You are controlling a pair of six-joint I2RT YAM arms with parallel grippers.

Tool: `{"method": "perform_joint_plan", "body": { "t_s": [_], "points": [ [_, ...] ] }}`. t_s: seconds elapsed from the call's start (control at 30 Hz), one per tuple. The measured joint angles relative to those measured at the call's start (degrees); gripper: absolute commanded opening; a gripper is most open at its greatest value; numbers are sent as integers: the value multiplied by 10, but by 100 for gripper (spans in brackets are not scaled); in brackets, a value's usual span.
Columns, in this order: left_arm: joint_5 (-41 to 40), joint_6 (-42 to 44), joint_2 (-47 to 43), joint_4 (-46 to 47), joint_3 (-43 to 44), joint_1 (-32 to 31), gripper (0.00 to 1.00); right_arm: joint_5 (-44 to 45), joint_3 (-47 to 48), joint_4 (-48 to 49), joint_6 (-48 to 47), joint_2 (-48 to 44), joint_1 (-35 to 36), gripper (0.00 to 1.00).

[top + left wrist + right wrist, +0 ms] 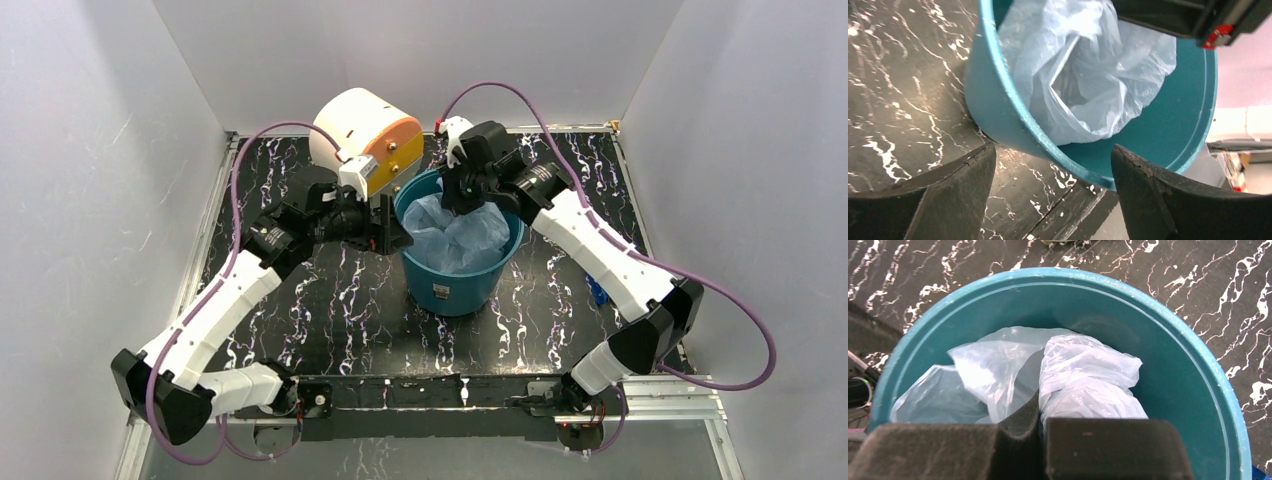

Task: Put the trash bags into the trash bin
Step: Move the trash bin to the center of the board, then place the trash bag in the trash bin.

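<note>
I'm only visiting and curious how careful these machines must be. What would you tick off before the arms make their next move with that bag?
1. Trash bag inside the trash bin: ok, nothing hangs over the rim in any view.
2. Right gripper holds the bag: ok, fingers closed with plastic at their seam.
3. Left gripper free: ok, open, holding nothing, beside the bin's rim.
4. Bin upright on the table: ok.
5. Bag pushed right to the bottom: cannot tell, it bulges high inside the bin.
6. Gap between the bin and the cream and orange drum behind it: cannot tell.
</note>
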Motion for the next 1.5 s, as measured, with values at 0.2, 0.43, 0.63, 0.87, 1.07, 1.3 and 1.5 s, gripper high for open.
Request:
{"method": "perform_joint_plan", "body": {
  "t_s": [0.2, 0.43, 0.63, 0.87, 1.07, 1.3, 1.5],
  "points": [
    [-46, 3, -26, -17, 28, 2, 85, -19, -5, 5, 10, -14, 0, 0],
    [-63, 23, -39, -14, 53, 2, 87, -23, -6, 1, 22, -12, 0, 2],
    [-30, 79, -39, 15, 63, 2, 88, 16, -92, 82, 81, -96, -2, 7],
    [18, 158, -35, 56, 68, 2, 90, -27, -119, 122, 105, -188, -2, 5],
    [110, 196, 31, 76, 134, 2, 90, -49, -118, 125, 110, -179, -3, 5],
    [187, 223, 104, 34, 211, 2, 86, -46, -119, 145, 115, -180, -3, 6],
    [195, 252, 134, -6, 230, -8, 85, -46, -127, 163, 126, -189, -4, 6]
  ]
}}
